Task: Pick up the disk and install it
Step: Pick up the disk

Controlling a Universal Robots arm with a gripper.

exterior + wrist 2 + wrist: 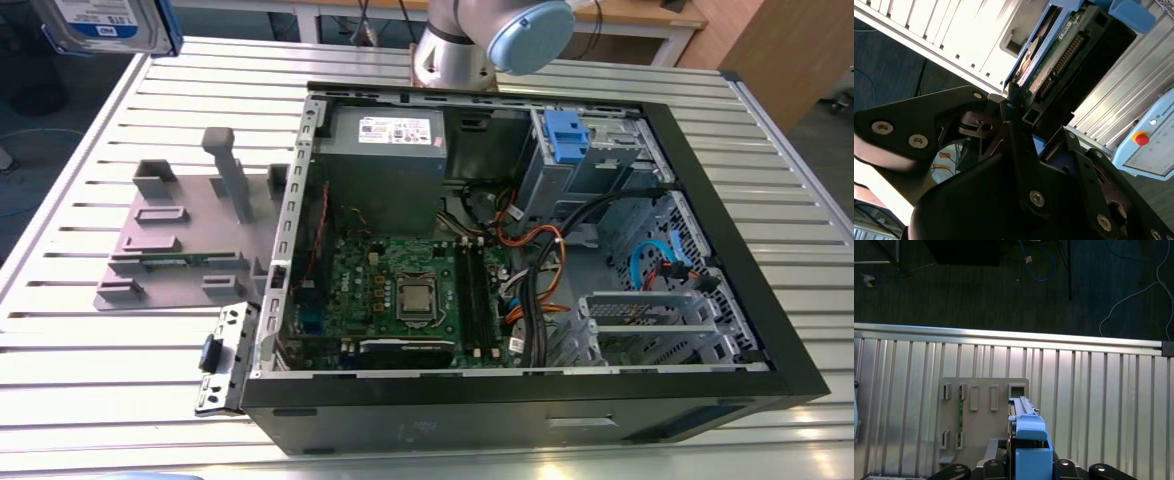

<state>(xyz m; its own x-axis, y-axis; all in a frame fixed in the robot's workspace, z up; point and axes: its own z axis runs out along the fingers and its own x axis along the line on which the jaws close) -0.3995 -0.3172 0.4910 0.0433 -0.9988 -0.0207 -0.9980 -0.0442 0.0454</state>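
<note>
As the gripper (1020,119), fingers closed, clamps the disk (100,22) by one end above the bench (80,380), near its edge, that narrow hold might let it tilt or slip.

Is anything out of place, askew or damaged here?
Nothing looks damaged or spilled. The disk hangs in the air, clamped in the tool. On the open computer case, a metal bracket sticks outward at the exterior view's left.

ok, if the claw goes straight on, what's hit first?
Probably the grey fixture plate on the table; the disk the claw holds would touch it first. Depth unclear.
</note>
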